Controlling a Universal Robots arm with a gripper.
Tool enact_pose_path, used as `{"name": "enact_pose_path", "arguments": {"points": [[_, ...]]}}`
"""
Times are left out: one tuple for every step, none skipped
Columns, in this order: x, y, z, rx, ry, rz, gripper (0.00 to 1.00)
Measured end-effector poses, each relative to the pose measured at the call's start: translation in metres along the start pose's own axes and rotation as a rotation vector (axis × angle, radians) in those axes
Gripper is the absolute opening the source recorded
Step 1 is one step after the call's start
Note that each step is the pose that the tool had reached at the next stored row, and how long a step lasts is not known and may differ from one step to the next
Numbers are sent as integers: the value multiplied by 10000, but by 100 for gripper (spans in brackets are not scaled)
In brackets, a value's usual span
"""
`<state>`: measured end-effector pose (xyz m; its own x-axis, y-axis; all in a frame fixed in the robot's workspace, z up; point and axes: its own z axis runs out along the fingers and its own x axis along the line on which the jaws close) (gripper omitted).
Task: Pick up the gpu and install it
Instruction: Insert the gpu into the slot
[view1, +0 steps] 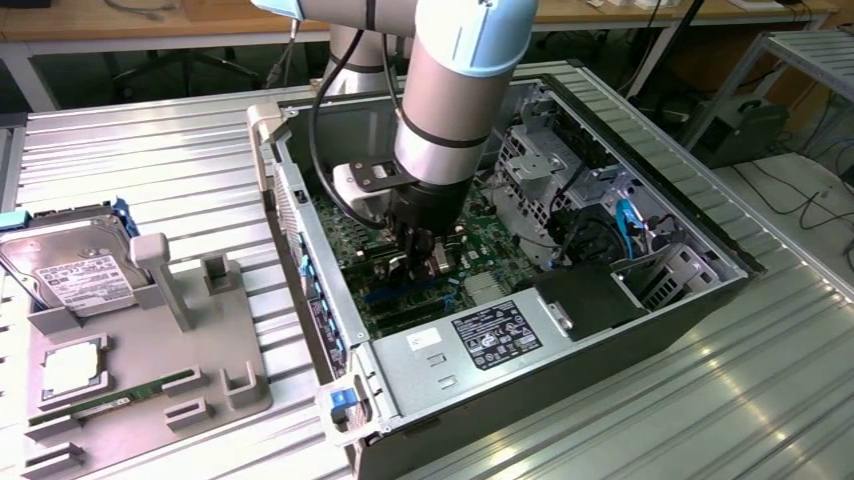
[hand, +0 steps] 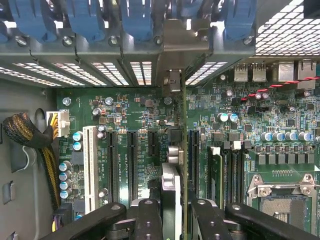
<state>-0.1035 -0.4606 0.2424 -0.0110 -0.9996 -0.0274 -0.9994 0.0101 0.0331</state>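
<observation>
The black two-fingered gripper (view1: 424, 262) is clamping the thin black gpu card (hand: 172, 200) edge-on inside the open grey computer case (view1: 694, 300). The card is standing upright over the green motherboard (hand: 135, 115), its silvery bracket at twelve o'clock, seating not yet confirmed.

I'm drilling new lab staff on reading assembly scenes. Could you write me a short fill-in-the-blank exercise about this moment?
1. The pincer is shut on the ____, held edge-on over the green motherboard.
2. The arm reaches down into the open computer ____.
3. On the grey tray outside the case, the hard drive carries a ____ label.

Missing words: graphics card; case; white
</observation>
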Motion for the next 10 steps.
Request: {"name": "enact_pose_path", "arguments": {"points": [[-3,0,-1,-1,1,0,28],[-5,0,0,-1,1,-1,28],[-7,0,0,-1,1,-6,28],[-8,1,0,-1,1,-13,28],[-8,1,0,-1,2,-18,28],[-9,0,0,-1,2,-25,28],[-12,0,1,-2,2,-32,28],[-13,0,2,-2,2,-36,28],[-14,0,2,-1,2,-38,28],[-14,0,2,-2,2,-38,28]]}}
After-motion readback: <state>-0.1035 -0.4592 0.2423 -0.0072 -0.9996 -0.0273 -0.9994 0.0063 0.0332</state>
